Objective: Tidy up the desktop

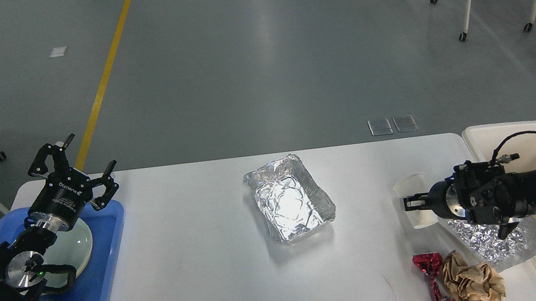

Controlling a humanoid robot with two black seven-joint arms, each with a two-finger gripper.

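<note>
Spanning the view, desktop (199,259): litter is borne near centre and right.
Bin (518,131): set at right edge, judged for waste.
Foil tray (290,203): left centrally, uncollected.
Right gripper (409,202): jaws pinching paper cup (411,188).
Left gripper (79,168): jaws spread, idle.

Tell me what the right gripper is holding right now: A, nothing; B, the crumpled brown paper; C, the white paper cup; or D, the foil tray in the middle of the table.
C: the right gripper is closed on the white paper cup, gripping its side at the right end of the desktop.
</note>
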